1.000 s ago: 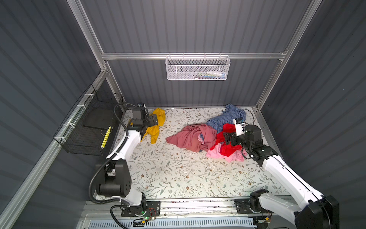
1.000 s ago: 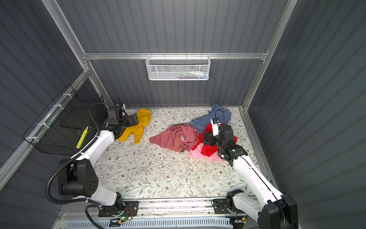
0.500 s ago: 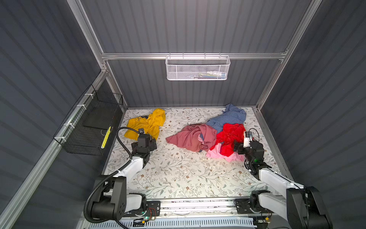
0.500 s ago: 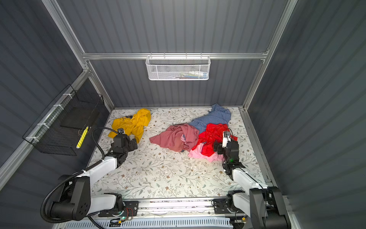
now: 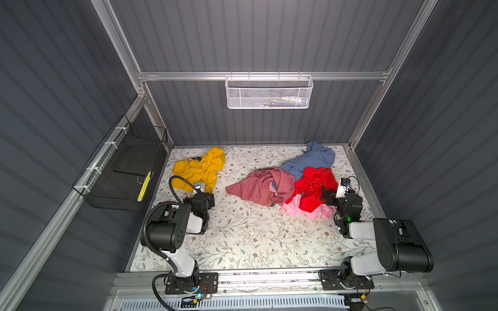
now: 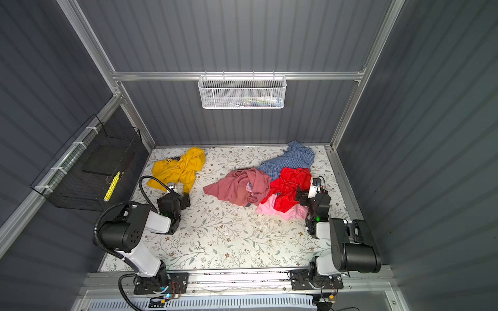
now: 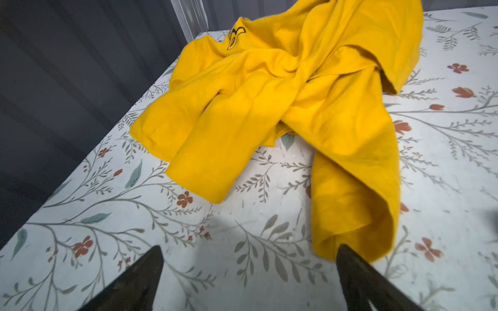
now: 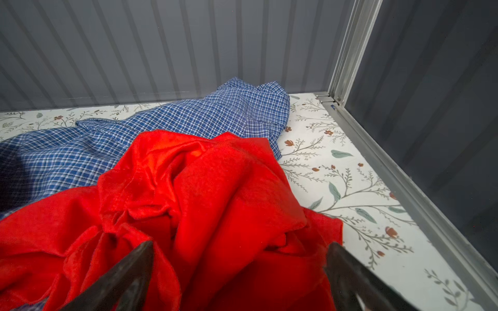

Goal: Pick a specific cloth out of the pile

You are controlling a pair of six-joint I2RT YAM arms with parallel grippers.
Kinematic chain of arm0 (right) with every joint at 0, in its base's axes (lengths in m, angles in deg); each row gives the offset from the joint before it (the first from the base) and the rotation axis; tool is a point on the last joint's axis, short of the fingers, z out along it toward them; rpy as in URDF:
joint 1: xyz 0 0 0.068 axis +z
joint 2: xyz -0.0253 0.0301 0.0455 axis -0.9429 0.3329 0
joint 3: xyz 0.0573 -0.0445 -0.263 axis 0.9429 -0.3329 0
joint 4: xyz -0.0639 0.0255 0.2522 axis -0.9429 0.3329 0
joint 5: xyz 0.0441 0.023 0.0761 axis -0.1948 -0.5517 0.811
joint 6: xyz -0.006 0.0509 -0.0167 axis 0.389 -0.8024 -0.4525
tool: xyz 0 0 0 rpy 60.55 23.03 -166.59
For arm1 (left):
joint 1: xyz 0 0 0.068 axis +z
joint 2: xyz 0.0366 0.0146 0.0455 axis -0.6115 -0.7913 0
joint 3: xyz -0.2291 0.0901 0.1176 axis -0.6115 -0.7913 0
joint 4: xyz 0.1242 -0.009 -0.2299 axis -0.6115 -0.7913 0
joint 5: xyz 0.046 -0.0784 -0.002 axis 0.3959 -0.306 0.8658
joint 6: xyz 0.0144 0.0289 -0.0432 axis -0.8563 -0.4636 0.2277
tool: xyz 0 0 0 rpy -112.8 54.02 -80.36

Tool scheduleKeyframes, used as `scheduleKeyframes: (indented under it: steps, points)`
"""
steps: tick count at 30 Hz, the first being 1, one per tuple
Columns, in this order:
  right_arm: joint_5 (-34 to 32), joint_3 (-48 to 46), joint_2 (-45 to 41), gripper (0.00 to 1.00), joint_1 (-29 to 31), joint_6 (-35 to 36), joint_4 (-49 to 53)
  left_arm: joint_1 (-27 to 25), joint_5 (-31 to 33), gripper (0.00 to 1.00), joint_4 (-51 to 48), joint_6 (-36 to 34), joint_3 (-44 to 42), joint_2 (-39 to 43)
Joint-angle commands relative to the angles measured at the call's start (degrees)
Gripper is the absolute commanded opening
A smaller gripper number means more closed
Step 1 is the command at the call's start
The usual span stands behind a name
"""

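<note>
On the table (image 5: 256,237), the cloth (image 5: 199,169) has been separated from the pile (image 5: 269,185); left gripper (image 7: 249,251) and right gripper (image 8: 239,246) are withdrawn, unclenched, empty.

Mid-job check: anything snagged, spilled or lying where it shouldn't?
Nothing stands out. The yellow cloth lies alone at the far left of the table, apart from the pile. The left end effector and right end effector are open and empty; a tail of the yellow cloth ends beside the left one, not gripped.
</note>
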Motion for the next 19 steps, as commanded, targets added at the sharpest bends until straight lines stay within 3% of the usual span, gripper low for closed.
scheduleKeyframes:
  steps: [1, 9, 12, 19]
  points:
    - [2.31, 3.56, 0.32, 0.99, -0.25, -1.33, 3.18, 2.01, -5.02, 1.0, 1.03, -0.47, 3.52, -0.15]
    - [2.49, 3.56, 0.12, 0.99, -0.72, -1.79, 3.57, 2.65, -5.15, 1.0, 1.23, -0.07, 3.28, 0.0]
    - [2.48, 3.58, 0.14, 0.99, -0.73, -1.77, 3.61, 3.38, -9.05, 1.0, -0.95, -0.31, 4.08, 0.17]
    - [2.49, 3.53, 0.15, 0.99, -0.73, -1.86, 3.52, 3.18, -6.56, 1.0, 0.97, 0.02, 3.37, 0.0]
